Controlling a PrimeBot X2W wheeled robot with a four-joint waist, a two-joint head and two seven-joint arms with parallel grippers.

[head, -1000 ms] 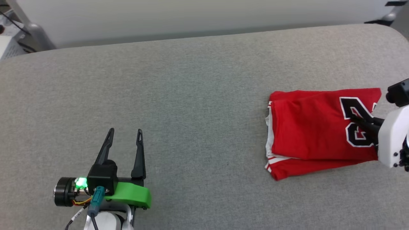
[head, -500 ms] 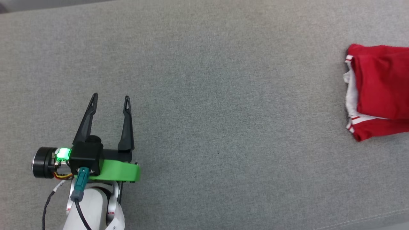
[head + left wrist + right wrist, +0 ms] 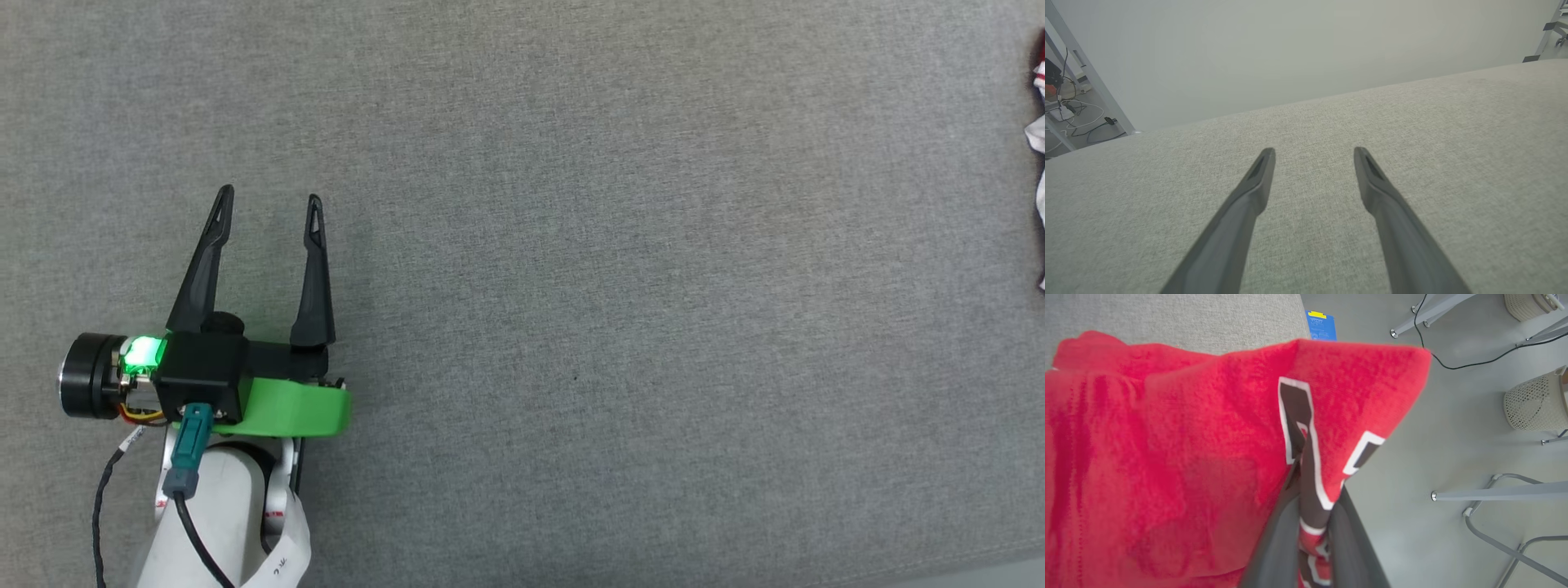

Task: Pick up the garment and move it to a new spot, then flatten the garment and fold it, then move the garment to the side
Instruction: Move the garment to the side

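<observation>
The garment [image 3: 1180, 449] is a folded red shirt with black, white-outlined lettering. In the right wrist view it spreads over the left and middle, partly past the grey surface's edge and above the floor. My right gripper [image 3: 1306, 465] is shut on its fabric at the lettering. A thin white and red sliver of the garment [image 3: 1037, 131] shows at the right edge of the head view. My left gripper [image 3: 268, 200] hovers over the grey surface at the lower left of the head view, open with nothing between its fingers [image 3: 1257, 179].
A grey fabric surface [image 3: 571, 245] spans the head view. Beyond its edge in the right wrist view lie a grey floor, metal legs [image 3: 1494, 494], a black cable [image 3: 1470, 361], mesh baskets [image 3: 1535, 400] and a blue tag [image 3: 1322, 326]. A pale wall [image 3: 1290, 53] stands behind.
The head camera has tilted down, and the right arm has pulled the garment to the picture's right edge and left the picture. The left gripper stays open.
</observation>
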